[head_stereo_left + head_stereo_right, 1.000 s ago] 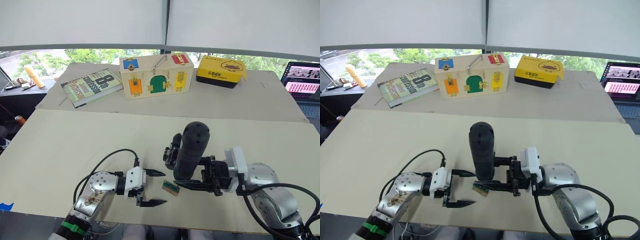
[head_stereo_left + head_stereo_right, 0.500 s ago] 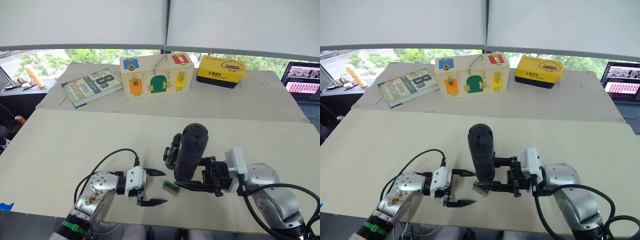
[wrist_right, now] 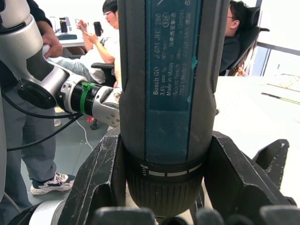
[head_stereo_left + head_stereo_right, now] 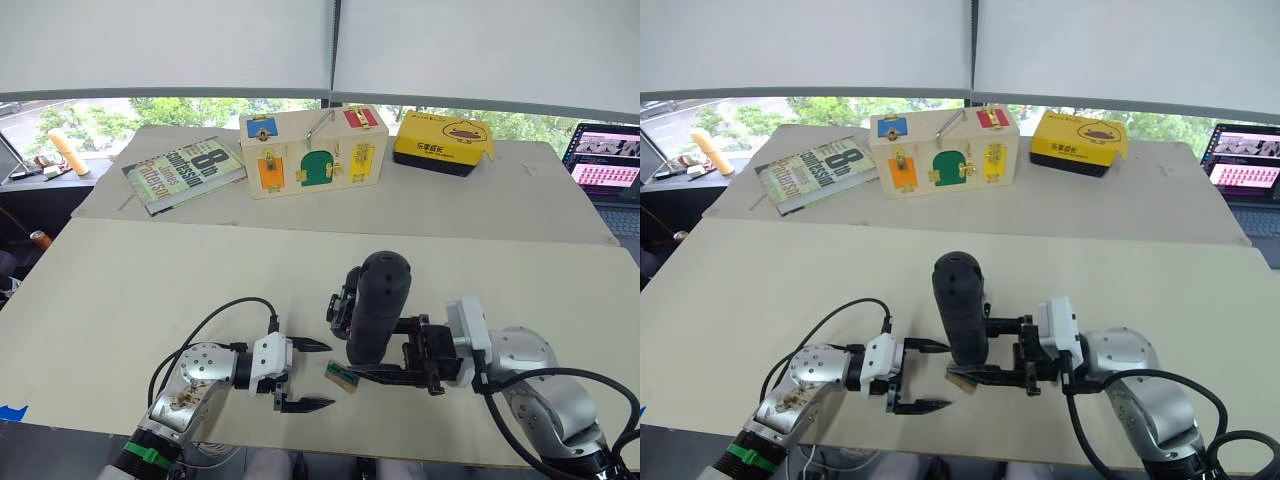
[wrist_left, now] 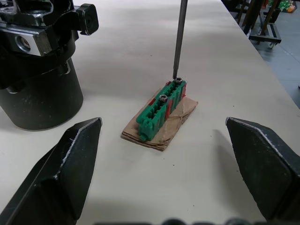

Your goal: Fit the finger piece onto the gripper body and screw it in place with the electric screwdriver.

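On the pale table (image 4: 120,290), my right gripper (image 4: 392,350) is clamped around the electric screwdriver (image 4: 376,305), holding it upright with its rounded end up; in the right wrist view both black fingers (image 3: 101,173) press against the barrel on either side. The screwdriver's thin metal bit (image 5: 178,37) comes down onto a screw head at one end of a small green-topped block (image 5: 161,110), which lies on a scrap of brown card (image 5: 161,129) between the two arms. My left gripper (image 4: 303,375) rests low over the table just beside that block, its two black fingers (image 5: 61,159) spread wide with nothing between them. The gripper body (image 4: 340,305), a chunky black piece with a round base, stands on the table just behind the screwdriver, near the block but apart from it. I cannot pick out the finger piece as a separate part from here. Along the far side of the table sit a book (image 4: 183,172), a wooden lock box (image 4: 312,150) with coloured panels and a yellow box (image 4: 442,142), with a laptop (image 4: 605,160) at the far right edge.
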Robot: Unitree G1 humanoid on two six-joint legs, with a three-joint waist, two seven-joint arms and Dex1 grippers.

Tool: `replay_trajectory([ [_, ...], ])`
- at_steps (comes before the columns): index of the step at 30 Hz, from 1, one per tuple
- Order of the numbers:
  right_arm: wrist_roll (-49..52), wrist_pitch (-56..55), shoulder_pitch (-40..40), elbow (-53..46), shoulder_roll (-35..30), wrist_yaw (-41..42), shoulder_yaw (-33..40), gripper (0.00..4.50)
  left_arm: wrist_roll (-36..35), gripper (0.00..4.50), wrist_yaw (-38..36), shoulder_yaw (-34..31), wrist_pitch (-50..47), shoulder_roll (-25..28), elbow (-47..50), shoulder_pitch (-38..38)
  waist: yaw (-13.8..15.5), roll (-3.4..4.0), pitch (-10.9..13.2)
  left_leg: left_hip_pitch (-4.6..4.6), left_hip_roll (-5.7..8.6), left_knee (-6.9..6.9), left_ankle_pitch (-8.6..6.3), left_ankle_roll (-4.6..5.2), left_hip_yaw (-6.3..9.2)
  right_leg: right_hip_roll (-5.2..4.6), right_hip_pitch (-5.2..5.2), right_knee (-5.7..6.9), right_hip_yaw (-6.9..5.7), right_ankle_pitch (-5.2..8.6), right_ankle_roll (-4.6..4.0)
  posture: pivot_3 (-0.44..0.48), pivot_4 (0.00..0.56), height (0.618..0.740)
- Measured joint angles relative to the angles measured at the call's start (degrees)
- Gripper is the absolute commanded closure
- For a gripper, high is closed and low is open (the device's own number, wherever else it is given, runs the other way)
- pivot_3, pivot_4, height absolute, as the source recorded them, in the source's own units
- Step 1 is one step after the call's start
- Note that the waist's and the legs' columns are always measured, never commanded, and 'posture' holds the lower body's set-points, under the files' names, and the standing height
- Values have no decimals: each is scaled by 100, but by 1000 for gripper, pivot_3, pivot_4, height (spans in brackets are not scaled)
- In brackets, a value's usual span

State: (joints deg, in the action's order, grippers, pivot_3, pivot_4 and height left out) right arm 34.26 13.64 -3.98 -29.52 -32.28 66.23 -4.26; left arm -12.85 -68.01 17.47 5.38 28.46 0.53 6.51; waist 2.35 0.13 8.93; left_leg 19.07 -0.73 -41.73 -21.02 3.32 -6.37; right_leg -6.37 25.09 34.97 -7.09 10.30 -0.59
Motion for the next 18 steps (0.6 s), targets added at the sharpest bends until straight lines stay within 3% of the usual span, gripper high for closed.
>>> replay_trajectory([
  [18,-58,-13,-64,35,5,-8,-59,2605,0,0,18,11,-11,2,39,-15,-2,0,0,1,0,0,0,0,2,-2,1,-1,-1,0,0,0,150,740],
])
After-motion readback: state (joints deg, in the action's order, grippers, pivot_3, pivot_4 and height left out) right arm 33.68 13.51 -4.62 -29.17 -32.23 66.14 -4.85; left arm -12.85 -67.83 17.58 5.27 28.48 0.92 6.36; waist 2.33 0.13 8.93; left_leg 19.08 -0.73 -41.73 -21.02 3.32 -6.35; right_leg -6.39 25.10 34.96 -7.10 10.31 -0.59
